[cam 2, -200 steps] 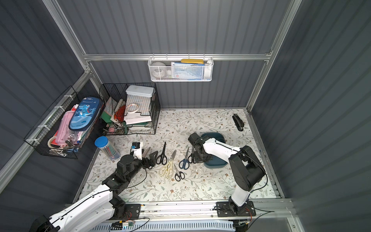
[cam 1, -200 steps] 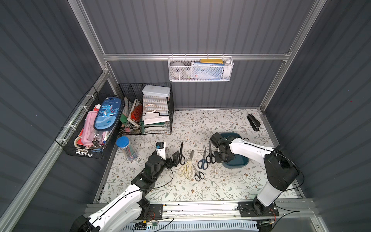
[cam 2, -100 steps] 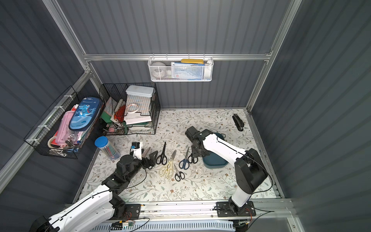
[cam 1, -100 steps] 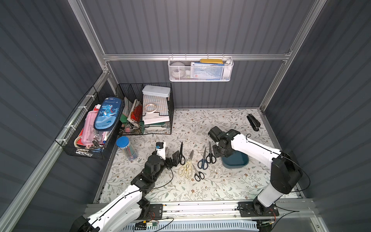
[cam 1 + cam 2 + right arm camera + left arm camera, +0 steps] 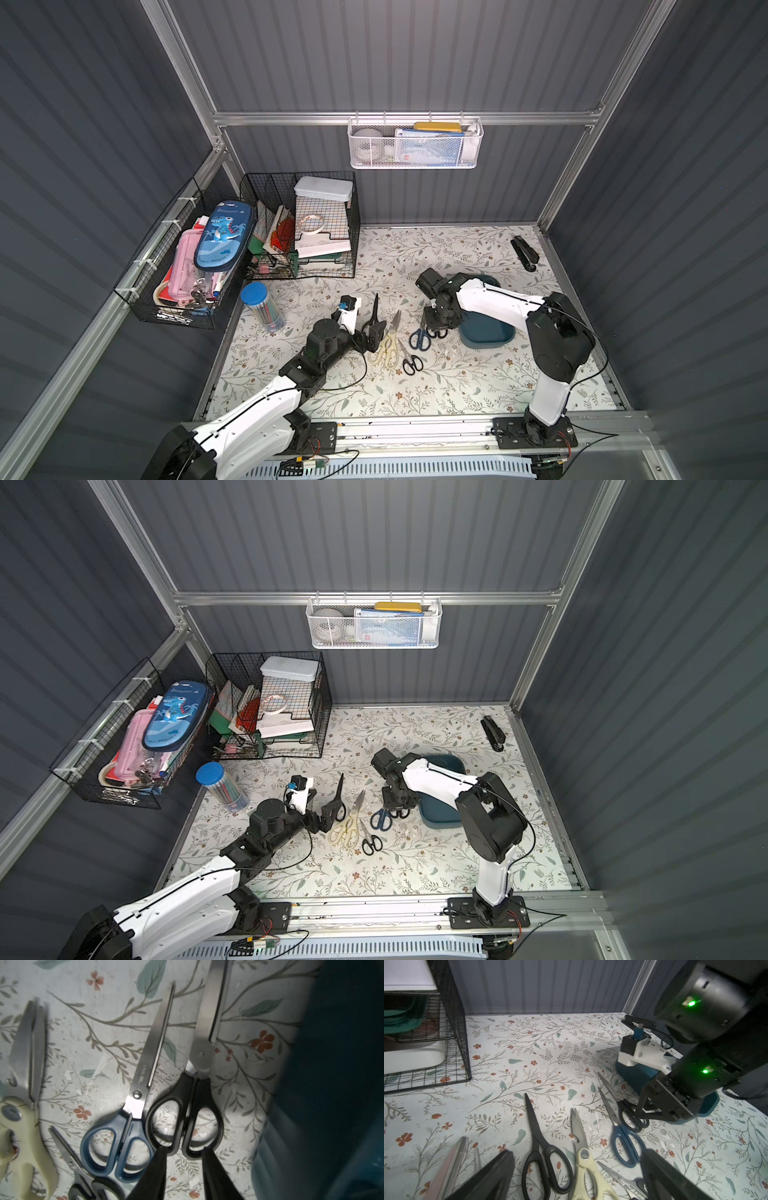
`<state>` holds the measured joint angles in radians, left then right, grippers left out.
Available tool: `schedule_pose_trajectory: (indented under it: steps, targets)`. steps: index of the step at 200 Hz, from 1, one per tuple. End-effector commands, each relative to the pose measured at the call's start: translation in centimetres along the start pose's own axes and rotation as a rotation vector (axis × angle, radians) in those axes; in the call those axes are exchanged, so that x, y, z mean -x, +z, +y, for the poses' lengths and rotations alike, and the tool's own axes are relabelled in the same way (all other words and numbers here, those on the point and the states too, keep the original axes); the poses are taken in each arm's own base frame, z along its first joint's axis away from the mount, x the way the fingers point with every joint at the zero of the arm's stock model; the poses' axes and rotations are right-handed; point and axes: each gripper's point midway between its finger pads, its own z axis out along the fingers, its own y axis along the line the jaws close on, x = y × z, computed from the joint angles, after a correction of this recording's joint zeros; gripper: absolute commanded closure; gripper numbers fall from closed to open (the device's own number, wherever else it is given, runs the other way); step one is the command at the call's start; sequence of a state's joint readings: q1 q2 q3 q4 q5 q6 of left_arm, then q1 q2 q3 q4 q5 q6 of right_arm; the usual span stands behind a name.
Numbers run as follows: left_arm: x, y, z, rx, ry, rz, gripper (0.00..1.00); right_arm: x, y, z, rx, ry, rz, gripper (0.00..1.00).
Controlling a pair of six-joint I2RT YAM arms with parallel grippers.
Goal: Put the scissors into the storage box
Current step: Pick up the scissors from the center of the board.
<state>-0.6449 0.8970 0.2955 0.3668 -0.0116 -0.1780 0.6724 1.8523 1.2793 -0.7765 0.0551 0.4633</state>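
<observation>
Several scissors lie in a row on the floral mat. My right gripper (image 5: 183,1149) points down at a black-handled pair (image 5: 195,1093), beside the blue-handled pair (image 5: 133,1122). Its fingertips (image 5: 161,1152) cover the ends of the two handle loops, a narrow gap still between them. The dark teal storage box (image 5: 490,336) sits just right of that gripper (image 5: 440,328). My left gripper (image 5: 577,1153) hovers wide open over a long black pair (image 5: 542,1147) and the cream shears (image 5: 585,1167). A pinkish blade (image 5: 446,1167) lies beside it, and a small black pair (image 5: 411,362) nearer the front.
A black stapler (image 5: 524,252) lies at the back right. Black wire baskets (image 5: 303,232) (image 5: 187,266) stand at the back left and hang on the left wall. A blue-lidded tube of pens (image 5: 262,307) stands beside them. A white mesh basket (image 5: 415,143) hangs on the back rail.
My right arm swung left from over the storage box to the black-handled scissors; its jaws opened, then narrowed. The left arm has moved slightly right.
</observation>
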Motion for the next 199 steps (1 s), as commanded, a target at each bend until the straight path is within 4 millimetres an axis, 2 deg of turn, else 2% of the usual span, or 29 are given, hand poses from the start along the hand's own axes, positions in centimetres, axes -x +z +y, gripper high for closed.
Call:
schedule_pose_trajectory:
  steps: [1, 114, 125, 144, 175, 199]
  targets:
    - [0.7, 0.3, -1.0, -0.021, 0.052, -0.020, 0.01, 0.7, 0.2, 0.7, 0.032, 0.028, -0.006, 0.68]
    - [0.7, 0.3, -0.6, 0.017, 0.040, -0.013, 0.01, 0.5, 4.5, -1.0, -0.071, 0.061, 0.030, 0.71]
    - [0.7, 0.3, -0.5, 0.022, 0.037, -0.013, 0.01, 0.3, 5.0, -1.1, -0.080, 0.062, 0.042, 0.74]
    - [0.6, 0.3, -0.5, 0.023, 0.035, -0.008, 0.01, 0.0, 5.6, -1.4, -0.094, 0.066, 0.048, 0.86]
    - [0.7, 0.4, -0.4, 0.031, 0.033, -0.010, 0.01, 0.3, 5.0, -1.7, -0.109, 0.058, 0.036, 1.00]
    - [0.7, 0.4, -0.3, 0.033, 0.035, -0.011, 0.01, 1.3, 3.0, -1.4, -0.092, 0.037, -0.007, 1.00]
